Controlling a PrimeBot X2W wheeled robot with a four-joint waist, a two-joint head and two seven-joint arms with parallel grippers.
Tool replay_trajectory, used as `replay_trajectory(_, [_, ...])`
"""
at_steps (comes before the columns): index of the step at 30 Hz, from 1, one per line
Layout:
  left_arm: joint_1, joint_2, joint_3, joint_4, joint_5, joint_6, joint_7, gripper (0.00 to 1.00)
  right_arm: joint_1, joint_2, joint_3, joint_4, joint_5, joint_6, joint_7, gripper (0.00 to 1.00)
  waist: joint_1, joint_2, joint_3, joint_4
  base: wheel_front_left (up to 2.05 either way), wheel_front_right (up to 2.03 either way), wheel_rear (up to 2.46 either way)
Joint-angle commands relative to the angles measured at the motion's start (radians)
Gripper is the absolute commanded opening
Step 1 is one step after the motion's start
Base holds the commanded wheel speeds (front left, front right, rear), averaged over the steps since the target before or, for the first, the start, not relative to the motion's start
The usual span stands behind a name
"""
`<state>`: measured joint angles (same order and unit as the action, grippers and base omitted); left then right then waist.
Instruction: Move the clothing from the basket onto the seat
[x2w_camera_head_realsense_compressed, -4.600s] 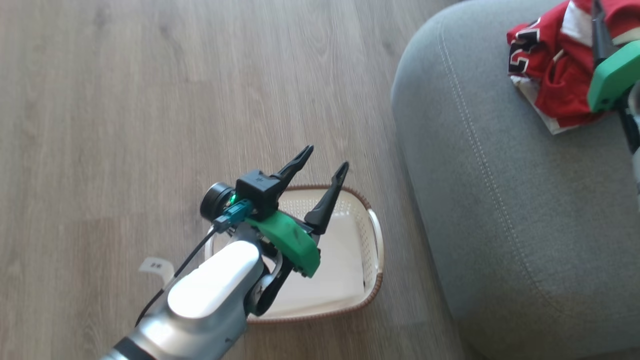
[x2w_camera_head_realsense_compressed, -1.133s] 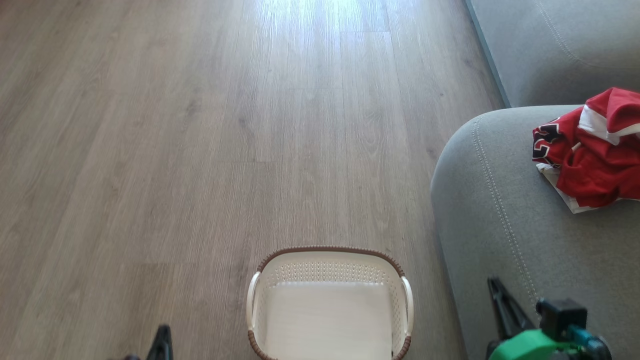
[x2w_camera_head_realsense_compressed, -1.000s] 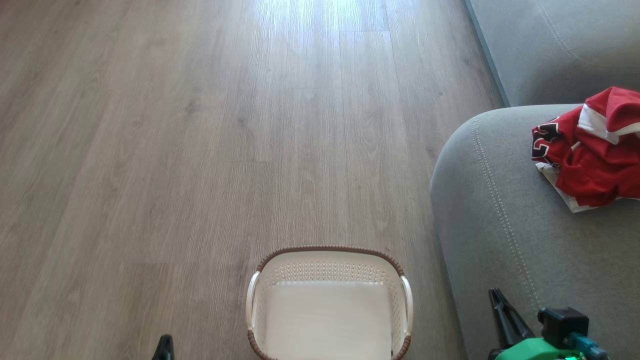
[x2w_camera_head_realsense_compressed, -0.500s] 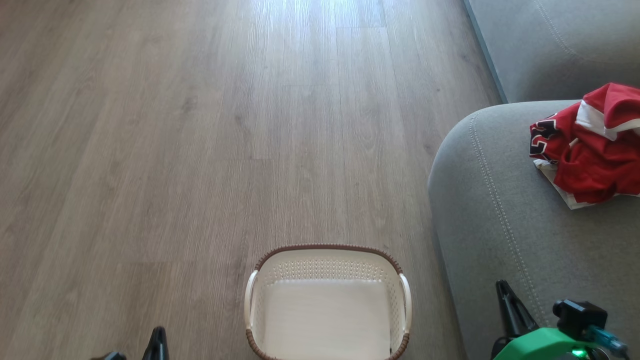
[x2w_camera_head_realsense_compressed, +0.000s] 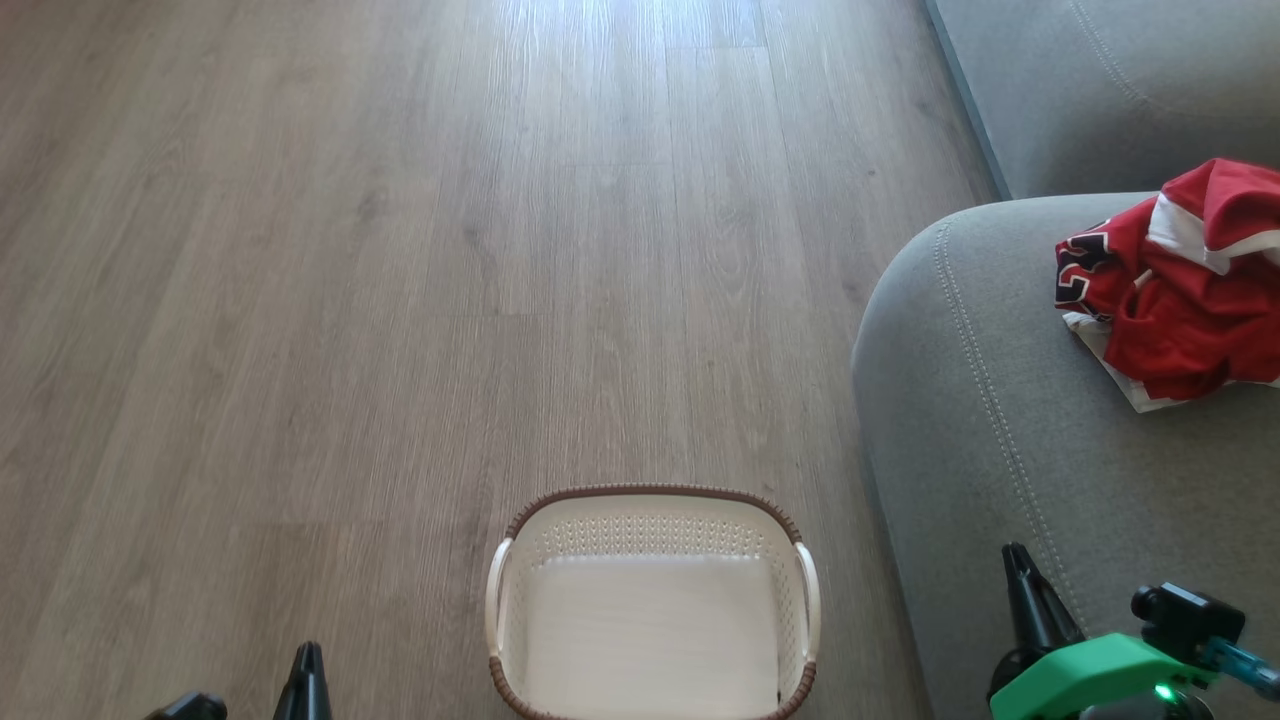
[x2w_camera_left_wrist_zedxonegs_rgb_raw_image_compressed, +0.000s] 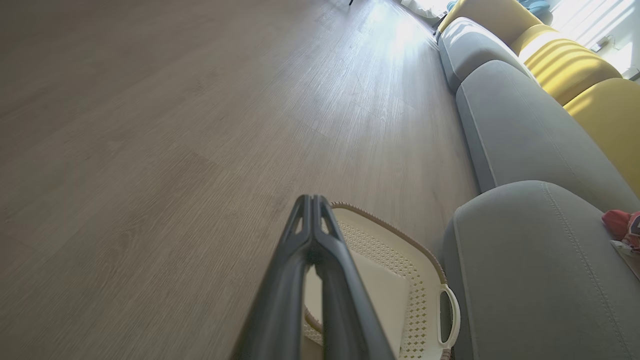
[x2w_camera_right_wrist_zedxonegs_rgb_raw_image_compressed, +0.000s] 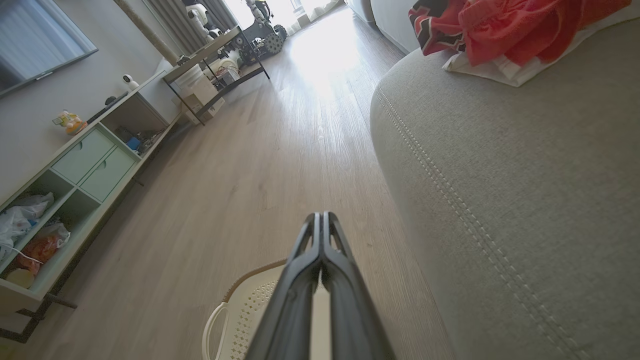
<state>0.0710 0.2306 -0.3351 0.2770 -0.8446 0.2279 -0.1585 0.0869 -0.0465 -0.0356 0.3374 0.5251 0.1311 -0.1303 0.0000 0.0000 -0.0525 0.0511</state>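
The only writing is a black-and-white number on the clothing (x2w_camera_head_realsense_compressed: 1180, 290), folded into the red cloth and not readable. The clothing lies in a crumpled heap on the seat (x2w_camera_head_realsense_compressed: 1000, 450), beyond the basket and to its right, well apart from it. White trim shows along the heap's nearer edge, and I cannot tell a long axis in it. The basket (x2w_camera_head_realsense_compressed: 650, 492) stands upright on the wood floor (x2w_camera_head_realsense_compressed: 400, 300), just beside the seat's rounded edge, with its white handles to left and right and its pale bottom in plain view. The left pincer (x2w_camera_left_wrist_zedxonegs_rgb_raw_image_compressed: 312, 199) is clenched, fingers pressed flat together, low to the left of the basket and pointing along the floor. The right pincer (x2w_camera_right_wrist_zedxonegs_rgb_raw_image_compressed: 320, 216) is clenched the same way, to the right of the basket by the seat's front. The clothing lies well ahead of its tips.
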Motion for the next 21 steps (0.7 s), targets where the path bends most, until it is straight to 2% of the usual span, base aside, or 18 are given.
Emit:
replay_trajectory(1, [-0.052,0.003,0.035,-0.033,-0.024,-0.01,0.008,0.0,-0.052,-0.002,-0.004,-0.038,0.036,0.0,0.009,0.0,0.0,0.0,0.001,-0.001,0.0,0.0,0.0])
replay_trajectory(21, [-0.077,-0.034,0.12,-0.052,-0.181,-0.065,0.061,0.0,-0.087,-0.004,-0.018,-0.045,0.257,0.0,0.057,0.0,0.0,0.0,0.011,-0.012,0.0,0.0,0.0])
